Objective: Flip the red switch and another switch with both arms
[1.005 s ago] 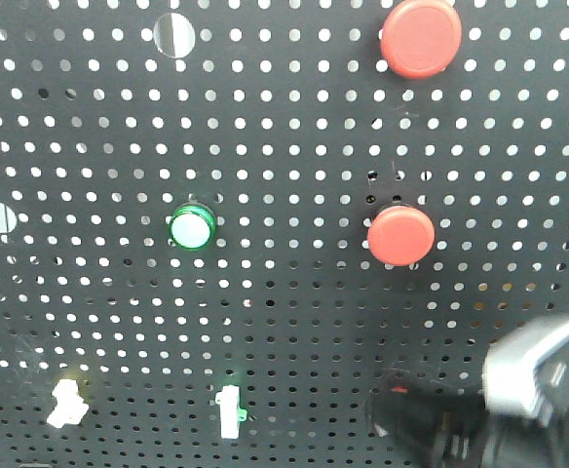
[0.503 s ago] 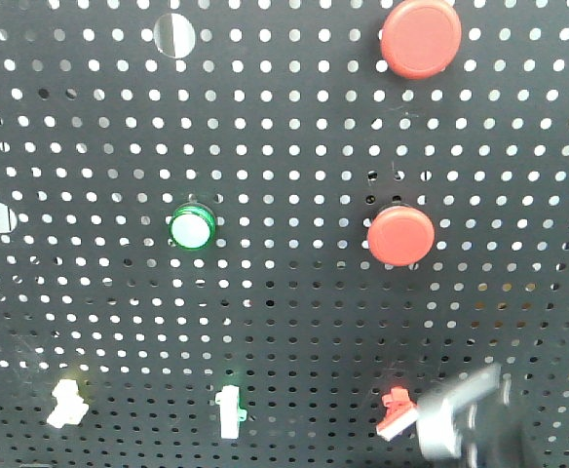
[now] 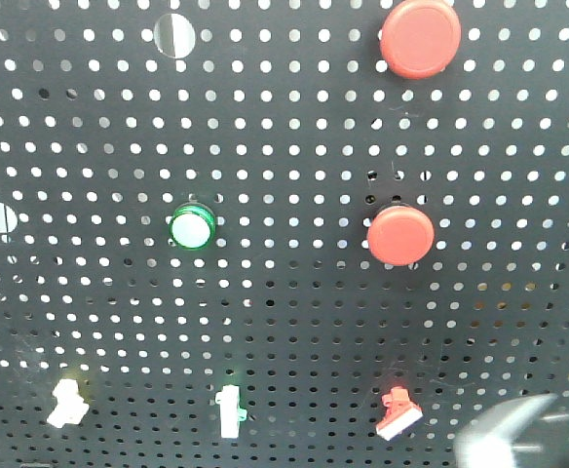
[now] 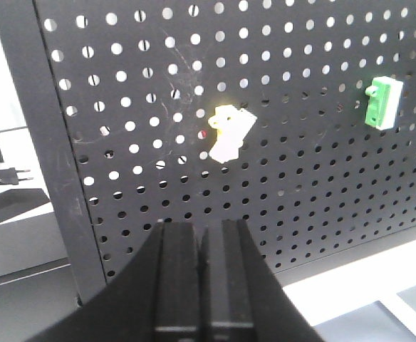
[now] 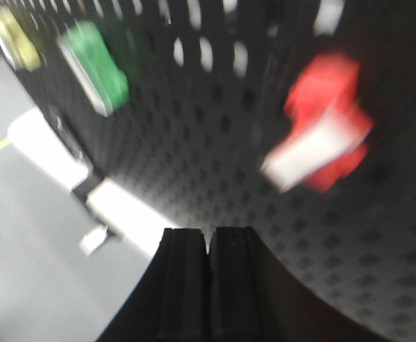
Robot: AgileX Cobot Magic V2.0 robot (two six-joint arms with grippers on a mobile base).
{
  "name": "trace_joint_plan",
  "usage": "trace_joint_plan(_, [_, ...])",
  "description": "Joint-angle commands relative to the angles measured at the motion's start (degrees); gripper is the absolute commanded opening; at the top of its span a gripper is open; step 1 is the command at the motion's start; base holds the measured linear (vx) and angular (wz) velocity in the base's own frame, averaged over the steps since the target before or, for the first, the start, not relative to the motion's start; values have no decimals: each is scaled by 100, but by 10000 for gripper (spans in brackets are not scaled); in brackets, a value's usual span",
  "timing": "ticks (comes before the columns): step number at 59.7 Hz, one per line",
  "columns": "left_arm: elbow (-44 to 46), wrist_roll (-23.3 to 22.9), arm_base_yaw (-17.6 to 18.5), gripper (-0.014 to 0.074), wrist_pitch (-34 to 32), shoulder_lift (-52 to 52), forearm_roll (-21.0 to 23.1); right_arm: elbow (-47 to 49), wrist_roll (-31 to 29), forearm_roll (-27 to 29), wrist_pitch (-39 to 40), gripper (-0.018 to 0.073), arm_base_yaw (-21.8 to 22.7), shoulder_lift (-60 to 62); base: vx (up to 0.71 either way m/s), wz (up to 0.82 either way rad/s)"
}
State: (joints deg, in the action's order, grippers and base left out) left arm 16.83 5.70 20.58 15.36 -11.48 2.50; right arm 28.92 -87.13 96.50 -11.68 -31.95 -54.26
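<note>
At the far left of the black pegboard [image 3: 294, 322], the yellow-and-white toggle switch [image 3: 66, 403] sits as it did a second ago, its chunky lever angled. The left gripper [image 4: 202, 239] hangs below it and apart from it, fingers pressed together on nothing. That switch looks not yet done.

Further right, the red switch [image 3: 398, 412], mostly hidden behind the right arm [image 3: 513, 437] earlier, is now fully uncovered. The arm has drawn off to the lower right corner as a grey blur. The right gripper [image 5: 208, 239] is clenched empty, clear of the switch. The red one has probably been flipped.

The panel is matt dark metal with regular round holes. The left switch is faintly yellowish moulded plastic. The red switch has a blocky body and a flat white lever bar tilted downward.
</note>
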Motion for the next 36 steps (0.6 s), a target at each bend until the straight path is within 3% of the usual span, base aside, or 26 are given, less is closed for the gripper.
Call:
trace_joint_plan(1, [154, -30, 14, 3, -455, -76, 23, 63, -23, 30, 420, -6, 3, 554, 0, 0])
trace_joint_plan(21, [154, -318, 14, 3, -302, -76, 22, -734, -888, -77, 2307, -6, 3, 3300, 0, 0])
trace_joint_plan(36, [154, -312, 14, 3, 173, -76, 17, -826, -1414, -59, 3580, -6, 3, 4200, 0, 0])
